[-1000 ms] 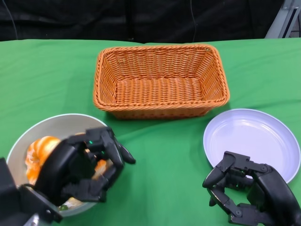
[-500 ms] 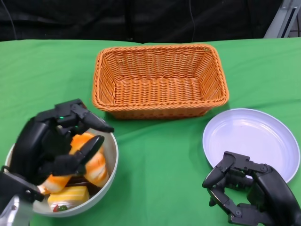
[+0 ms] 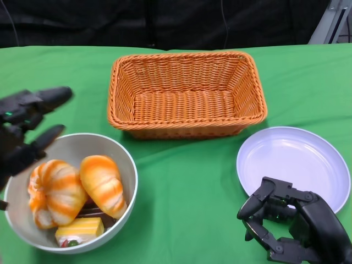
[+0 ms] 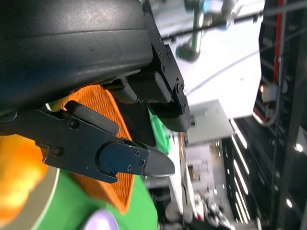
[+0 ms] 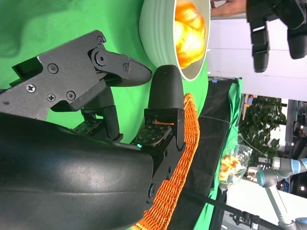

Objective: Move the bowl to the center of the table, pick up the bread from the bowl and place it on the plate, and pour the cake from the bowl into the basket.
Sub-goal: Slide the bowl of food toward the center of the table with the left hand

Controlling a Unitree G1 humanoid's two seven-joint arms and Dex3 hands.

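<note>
Two bread rolls, orange-striped: the rounder bread (image 3: 55, 192) and the longer bread (image 3: 103, 186) lie side by side in the grey bowl (image 3: 130, 170), touching. Under them, a yellow slice of cake (image 3: 80, 228) with a dark piece beside it.

Bowl: near left of the green table (image 3: 187, 192), well apart from the lavender plate (image 3: 294, 162) at near right.

Wicker basket (image 3: 187, 93): far centre, nothing seen inside.

Left hand (image 3: 25, 129): released, fingers spread, holding nothing, raised beside the bowl's far left rim.

Right hand (image 3: 291, 223): fingers curled but apart, nothing in them, just before the plate's near edge.

Right wrist view only: the bowl's outer wall (image 5: 156, 28) seen from the side past the right hand's fingers (image 5: 165, 91), with the left hand's fingertips (image 5: 261, 40) above it.

Left wrist view only: a blurred edge of bread (image 4: 19, 184) and basket weave (image 4: 108, 158) behind the left hand's fingers (image 4: 129, 160).
</note>
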